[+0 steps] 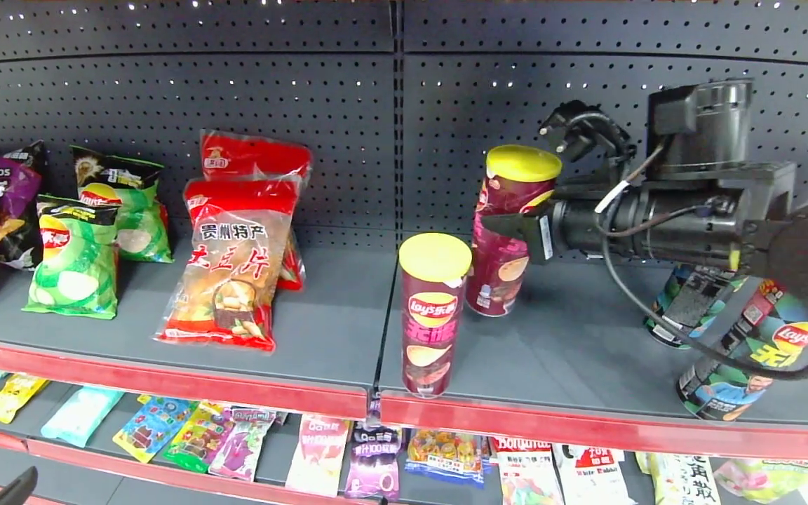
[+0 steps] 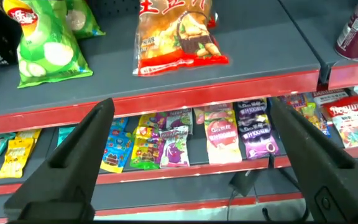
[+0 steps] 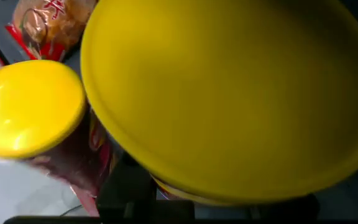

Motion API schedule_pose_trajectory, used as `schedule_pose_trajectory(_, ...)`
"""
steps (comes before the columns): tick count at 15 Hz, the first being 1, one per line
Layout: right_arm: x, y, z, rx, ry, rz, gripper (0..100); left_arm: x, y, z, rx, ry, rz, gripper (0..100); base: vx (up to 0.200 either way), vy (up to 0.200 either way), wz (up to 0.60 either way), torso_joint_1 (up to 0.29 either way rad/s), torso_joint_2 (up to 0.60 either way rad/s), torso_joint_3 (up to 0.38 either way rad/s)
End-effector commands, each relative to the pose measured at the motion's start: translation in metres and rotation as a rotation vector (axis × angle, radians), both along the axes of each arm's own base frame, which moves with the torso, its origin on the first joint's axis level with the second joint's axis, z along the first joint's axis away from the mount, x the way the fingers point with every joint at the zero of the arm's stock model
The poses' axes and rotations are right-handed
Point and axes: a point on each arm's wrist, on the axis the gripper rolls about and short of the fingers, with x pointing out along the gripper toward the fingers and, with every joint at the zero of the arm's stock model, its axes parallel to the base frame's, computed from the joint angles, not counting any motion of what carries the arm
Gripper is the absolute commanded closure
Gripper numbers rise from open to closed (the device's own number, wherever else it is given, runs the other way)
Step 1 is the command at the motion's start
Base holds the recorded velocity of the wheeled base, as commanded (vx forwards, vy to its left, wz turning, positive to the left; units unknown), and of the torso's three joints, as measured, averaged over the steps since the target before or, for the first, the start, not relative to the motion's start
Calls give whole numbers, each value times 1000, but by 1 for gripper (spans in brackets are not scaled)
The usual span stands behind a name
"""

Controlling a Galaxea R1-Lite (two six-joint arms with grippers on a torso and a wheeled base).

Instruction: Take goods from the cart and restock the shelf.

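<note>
In the head view, my right gripper (image 1: 520,226) is clamping the maroon can (image 1: 499,277) around its upper body, just below the yellow lid (image 1: 523,163). The can is leaning slightly on the upper shelf (image 1: 572,351), behind the front can (image 1: 433,315) of the same kind. I cannot tell whether its base is touching the board. I am judging it a light cardboard tube, stiff enough but easy to dent, with a glossy wrap that may slip. It is tall and narrow, so it could tip. I am therefore favouring a grip on the body rather than on the lid, which could pop off. Both labels are showing a round red-and-yellow logo and a drawn crisp. The red bag (image 1: 232,280) is carrying large red and dark characters, and I am leaving the print unread.

In the left wrist view, my left gripper (image 2: 191,106) is hanging spread wide with nothing in it, facing the sachets lying (image 2: 173,143) on the lower shelf. Their print is too small to make out.

In the right wrist view, I am looking down on the held can's lid, with the front can's lid just beside it.
</note>
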Motion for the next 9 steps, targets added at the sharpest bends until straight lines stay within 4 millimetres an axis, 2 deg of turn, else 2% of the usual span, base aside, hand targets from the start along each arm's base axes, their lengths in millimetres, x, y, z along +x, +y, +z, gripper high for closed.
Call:
schedule_pose_trajectory(1,32,14,-25,-15,42,-10,100,1,0,2,0,-1,1,0,0,0,0,0,0,0)
schedule_pose_trajectory(5,61,32,-37,11,52,-16,100,2,0,6,-1,-4,1,0,0,0,0,0,0,0)
schedule_pose_trajectory(9,77,42,-51,6,67,-14,100,2,0,7,-3,-5,-1,0,0,0,0,0,0,0)
